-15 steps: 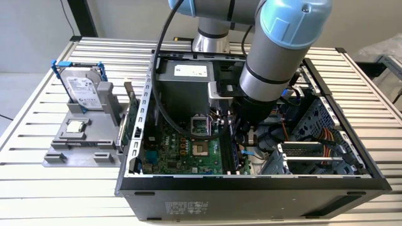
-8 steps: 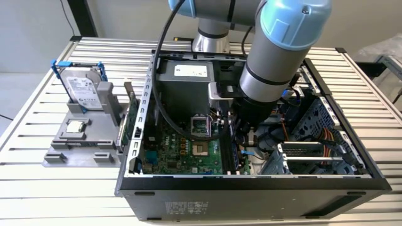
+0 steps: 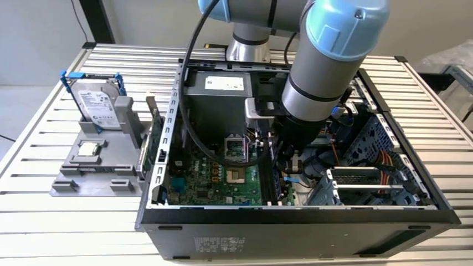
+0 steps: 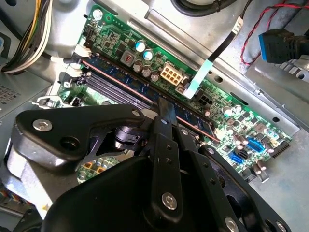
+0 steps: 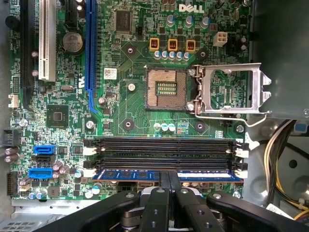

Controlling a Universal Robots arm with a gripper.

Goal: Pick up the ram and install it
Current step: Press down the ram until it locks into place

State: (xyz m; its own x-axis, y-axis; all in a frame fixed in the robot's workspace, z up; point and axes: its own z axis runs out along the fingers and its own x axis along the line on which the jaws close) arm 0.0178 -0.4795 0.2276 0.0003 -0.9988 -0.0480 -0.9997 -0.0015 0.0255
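Note:
The ram (image 5: 125, 175) is a long thin blue stick with a white label. It stands on edge in the memory slot of the green motherboard (image 5: 120, 63) that lies closest to my gripper. In the second wrist view the ram (image 4: 120, 77) runs slantwise across the board. My gripper (image 5: 169, 180) is down inside the computer case (image 3: 296, 221), its black fingers (image 5: 162, 186) pressed together. The tips rest on the ram's top edge near its middle, and nothing is held between them. In the exterior view the gripper (image 3: 284, 166) is low over the board's right side.
Three empty black memory slots (image 5: 164, 143) lie beside the ram, with the open processor socket (image 5: 166, 88) beyond them. Cable bundles (image 5: 280, 159) hang at the case wall. Outside the case, a grey stand holds a hard drive (image 3: 99, 105) and a processor chip (image 3: 88, 148).

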